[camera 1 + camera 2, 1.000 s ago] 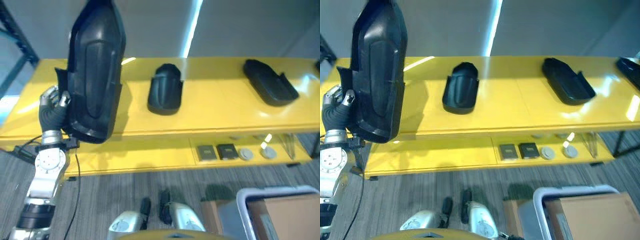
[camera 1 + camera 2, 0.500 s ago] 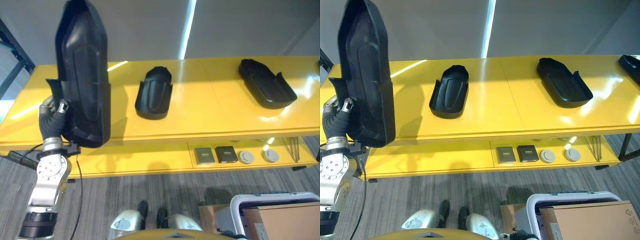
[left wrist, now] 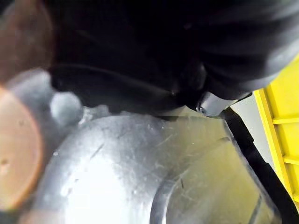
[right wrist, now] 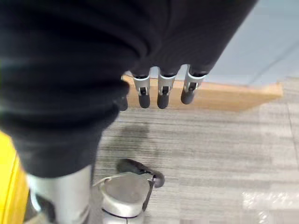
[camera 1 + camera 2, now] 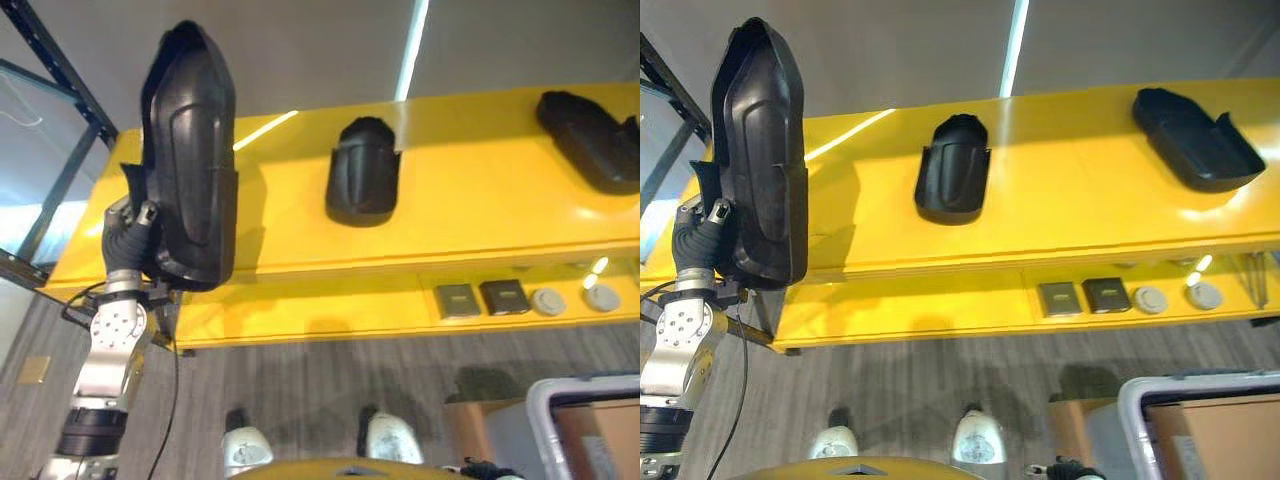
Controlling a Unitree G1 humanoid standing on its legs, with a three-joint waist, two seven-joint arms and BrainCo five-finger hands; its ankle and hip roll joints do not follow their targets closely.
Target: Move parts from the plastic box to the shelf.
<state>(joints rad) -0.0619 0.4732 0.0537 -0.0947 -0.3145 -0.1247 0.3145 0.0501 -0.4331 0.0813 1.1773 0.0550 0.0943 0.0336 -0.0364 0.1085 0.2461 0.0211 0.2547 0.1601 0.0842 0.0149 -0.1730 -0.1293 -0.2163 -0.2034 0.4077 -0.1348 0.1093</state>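
Your left hand (image 5: 128,222) has its fingers curled round the lower edge of a long black moulded plastic part (image 5: 190,170), shaped like a shallow elongated shell. It is held upright, the long axis standing almost vertical, the narrow rounded end up and the broad end down at the hand. The part sits in front of the left end of the glossy yellow shelf (image 5: 480,190) — off its surface, as far as these views allow you to judge, since nothing shows it touching.

What the placement turns on: the part's long axis stands up, while the shelf top lies flat beyond and to the right of the hand. Two similar black moulded parts already lie flat there, one near the middle (image 5: 363,185) and one towards the right end (image 5: 1196,138), both well apart from the held one. The bare stretch at the left end, between the held part and the middle one, looks like the natural spot, so you would likely need to tip the top end away and down.

Your right hand (image 4: 161,91) hangs over the grey carpeted floor (image 4: 210,154), fingers relaxed and holding nothing. The white-rimmed plastic box (image 5: 1200,420) sits on the floor at lower right.
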